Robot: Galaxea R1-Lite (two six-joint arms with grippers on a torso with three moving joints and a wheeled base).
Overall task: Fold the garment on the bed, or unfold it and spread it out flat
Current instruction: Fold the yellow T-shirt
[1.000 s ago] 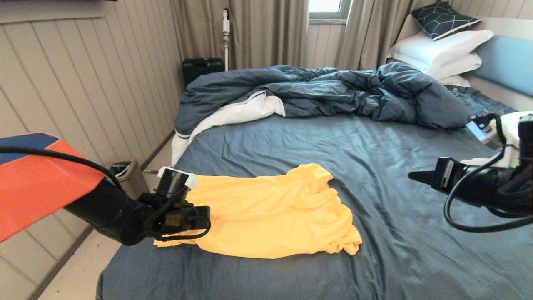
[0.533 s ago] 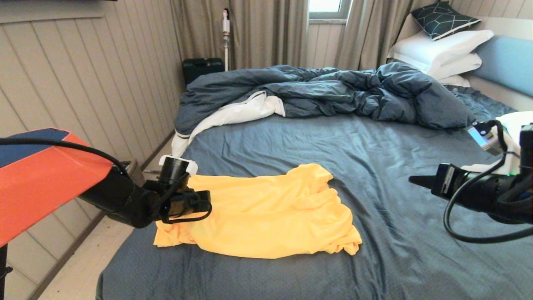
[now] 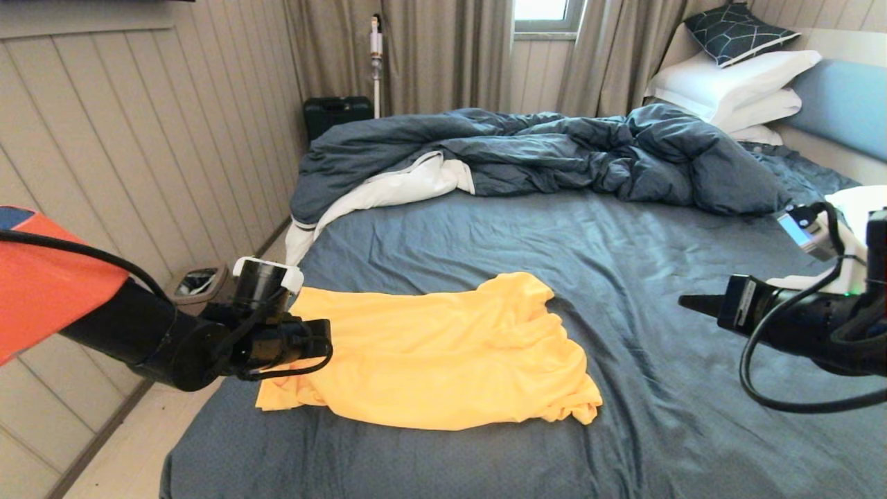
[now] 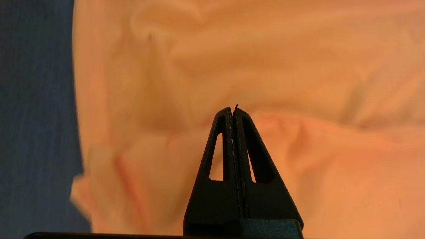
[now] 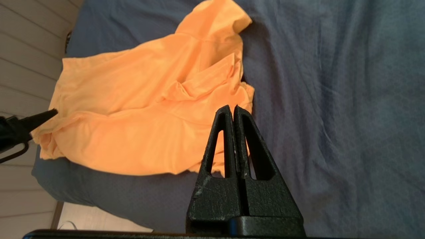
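The garment (image 3: 443,353), a yellow-orange T-shirt, lies crumpled and partly bunched on the near left part of the bed (image 3: 679,430). My left gripper (image 3: 326,341) hovers at the shirt's left edge, shut with nothing between its fingers. In the left wrist view its closed tips (image 4: 233,109) point over rumpled garment (image 4: 298,83). My right gripper (image 3: 686,300) hangs over bare sheet well to the right of the shirt, also shut and empty. The right wrist view shows its tips (image 5: 233,108) with the garment (image 5: 139,109) beyond them.
A dark blue duvet (image 3: 554,152) with white lining is heaped across the far half of the bed. White pillows (image 3: 734,83) and a light blue headboard (image 3: 845,104) are at the far right. A small bin (image 3: 197,281) stands on the floor by the panelled wall, left of the bed.
My left arm has drawn back to the left, so its gripper moved from over the shirt's left part to its left edge. The shirt and the right arm have stayed put.
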